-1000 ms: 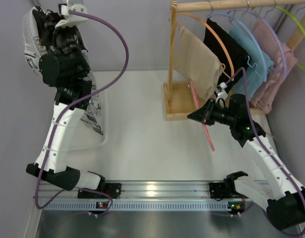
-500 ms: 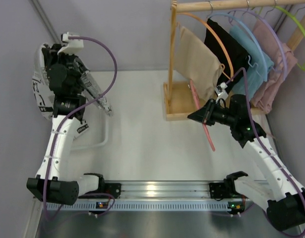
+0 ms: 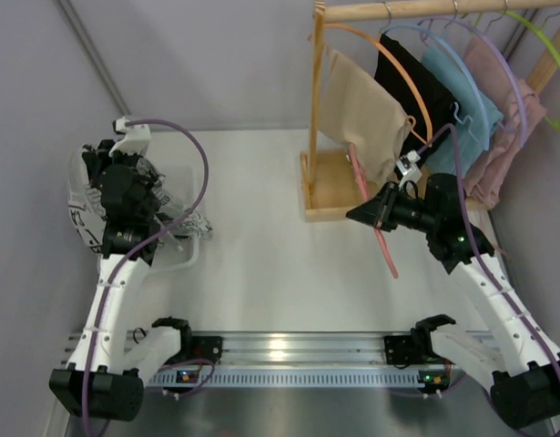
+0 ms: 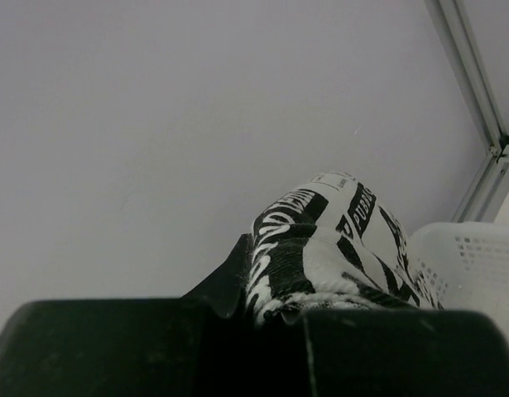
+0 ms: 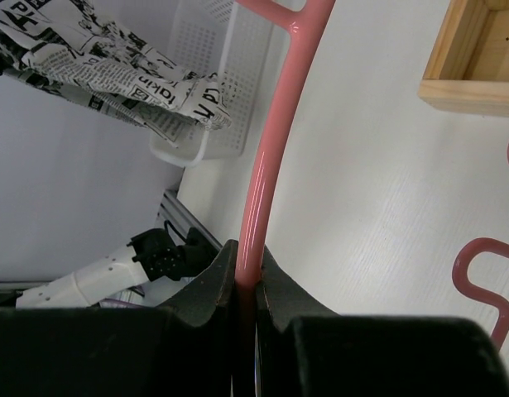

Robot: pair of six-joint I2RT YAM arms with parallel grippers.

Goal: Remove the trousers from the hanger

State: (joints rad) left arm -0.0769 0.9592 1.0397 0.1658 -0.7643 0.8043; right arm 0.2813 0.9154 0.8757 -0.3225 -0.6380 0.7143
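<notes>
Black-and-white fabric trousers, upper left of frame: newsprint lettering pattern throughout. Pink curved plastic hanger, centre frame: plain, glossy. White perforated plastic basket: unpatterned.

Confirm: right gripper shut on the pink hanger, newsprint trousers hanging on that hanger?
One slip. The right gripper is shut on the pink hanger, but the newsprint trousers are off it, pinched in the left gripper; the left wrist view shows this.
</notes>
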